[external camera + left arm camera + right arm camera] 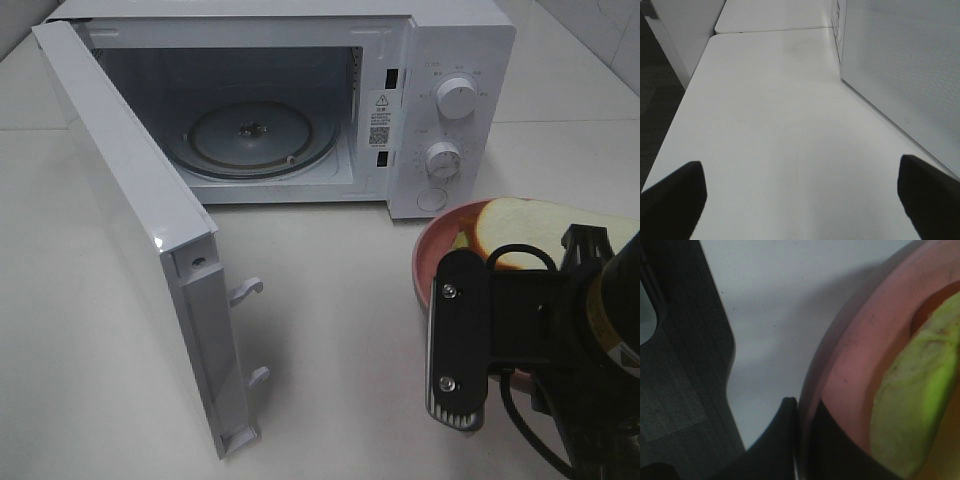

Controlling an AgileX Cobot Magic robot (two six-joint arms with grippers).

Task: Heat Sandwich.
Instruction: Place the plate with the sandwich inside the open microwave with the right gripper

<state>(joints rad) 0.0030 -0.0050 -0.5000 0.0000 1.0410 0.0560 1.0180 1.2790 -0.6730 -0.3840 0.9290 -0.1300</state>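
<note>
Now our right jaws pinch the pink plate [425,262] by its rim, the sandwich [525,230] just beyond. Our left jaws stand spread.

R arm [600,300] was black, w/ a rounded rectangular cam housing [460,340] bearing two silver screws [449,291], a grey ribbed end and a black cable [508,398]. L gripper [800,205] showed two matte black fingertips [675,202].
</note>
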